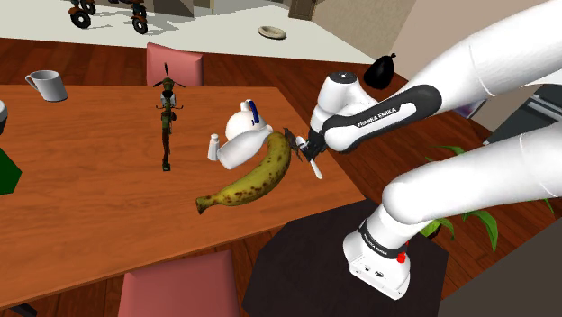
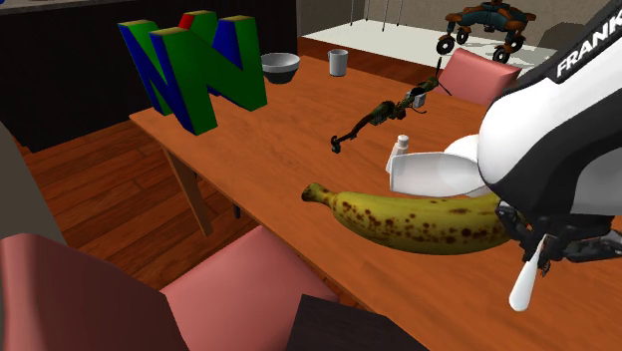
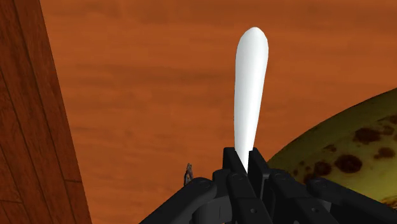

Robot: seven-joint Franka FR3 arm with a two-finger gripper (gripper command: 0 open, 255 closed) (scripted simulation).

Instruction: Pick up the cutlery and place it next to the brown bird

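My black gripper (image 1: 307, 151) is shut on a white piece of cutlery (image 1: 315, 168) and holds it just above the wooden table (image 1: 90, 207), near the edge by the stand. In the wrist view the white handle (image 3: 250, 83) sticks out from between the clasping fingers of the gripper (image 3: 248, 159). In the second exterior view the cutlery (image 2: 525, 281) hangs down from the gripper (image 2: 543, 242). A thin brown bird figure (image 1: 165, 122) lies further across the table, also seen as a dark slender shape (image 2: 384, 112). A spotted banana (image 1: 248, 177) lies between it and the gripper.
A white bottle-like object (image 1: 241, 141) lies beside the banana (image 2: 429, 219). A mug (image 1: 47, 86), a bowl (image 2: 280, 67) and a big blue, green and red block logo (image 2: 194, 70) stand at the table's far end. Pink chairs (image 1: 174, 63) (image 1: 180, 284) flank the table.
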